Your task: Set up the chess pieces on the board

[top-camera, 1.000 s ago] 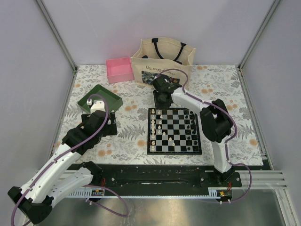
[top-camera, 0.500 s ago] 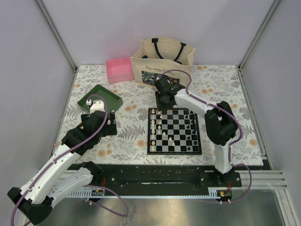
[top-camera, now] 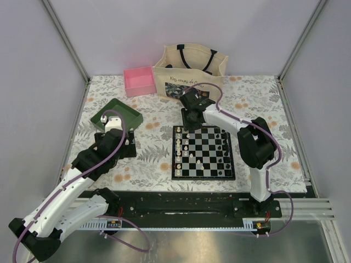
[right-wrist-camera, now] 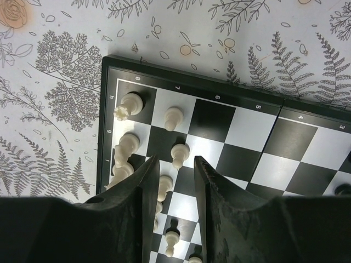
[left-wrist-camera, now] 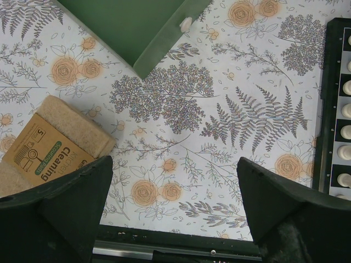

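Right gripper low over far-left corner of board; jaws part-open, cream pawn framed between tips, nothing clamped; probably lining up on it; cream chess pieces crowd that corner; left gripper spread wide, empty, parked over table by green tray, out of way; top view hides right jaws, wrist view shows gap.

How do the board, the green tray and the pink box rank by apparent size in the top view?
Largest: the board. Then the green tray, partly hidden. Smallest: the pink box.
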Controlling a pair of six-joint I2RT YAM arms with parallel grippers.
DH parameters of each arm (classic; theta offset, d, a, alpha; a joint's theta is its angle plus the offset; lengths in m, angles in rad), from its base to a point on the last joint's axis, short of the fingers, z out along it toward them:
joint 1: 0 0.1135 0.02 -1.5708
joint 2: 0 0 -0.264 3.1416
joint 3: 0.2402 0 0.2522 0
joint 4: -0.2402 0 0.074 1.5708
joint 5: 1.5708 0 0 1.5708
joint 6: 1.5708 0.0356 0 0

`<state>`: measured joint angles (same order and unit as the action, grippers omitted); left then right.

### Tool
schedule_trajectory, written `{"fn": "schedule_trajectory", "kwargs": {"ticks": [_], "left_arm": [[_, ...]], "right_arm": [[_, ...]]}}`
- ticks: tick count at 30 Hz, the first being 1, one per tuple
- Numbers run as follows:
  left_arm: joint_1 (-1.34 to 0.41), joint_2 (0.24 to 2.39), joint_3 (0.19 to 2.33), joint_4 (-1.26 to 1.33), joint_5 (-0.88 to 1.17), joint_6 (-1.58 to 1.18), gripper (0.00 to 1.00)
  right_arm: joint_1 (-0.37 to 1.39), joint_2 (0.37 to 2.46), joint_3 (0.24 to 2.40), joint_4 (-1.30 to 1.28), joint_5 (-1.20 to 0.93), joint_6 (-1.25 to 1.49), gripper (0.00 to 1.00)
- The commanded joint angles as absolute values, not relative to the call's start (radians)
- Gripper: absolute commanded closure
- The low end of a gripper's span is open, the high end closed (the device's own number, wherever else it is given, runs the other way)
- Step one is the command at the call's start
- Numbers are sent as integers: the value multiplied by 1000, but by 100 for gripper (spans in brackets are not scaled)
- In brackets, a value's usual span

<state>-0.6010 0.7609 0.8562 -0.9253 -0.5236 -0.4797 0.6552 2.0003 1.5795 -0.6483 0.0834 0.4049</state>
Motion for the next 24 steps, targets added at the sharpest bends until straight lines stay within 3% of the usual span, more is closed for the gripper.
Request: {"fn": "schedule_trajectory", "kwargs": {"ticks": [1,12,24], "left_arm": [[-597,756,879,-902,-540,-485,1],[-597,761,879,-900,-540,-486,1],[-595,759,879,-900,-540,-486,1]], "right_arm": [[667,2016,1574,-650,61,419,60],[678,2034,1566,-657,51,417,60],[681,2046,1580,-669,71,417,71]]}}
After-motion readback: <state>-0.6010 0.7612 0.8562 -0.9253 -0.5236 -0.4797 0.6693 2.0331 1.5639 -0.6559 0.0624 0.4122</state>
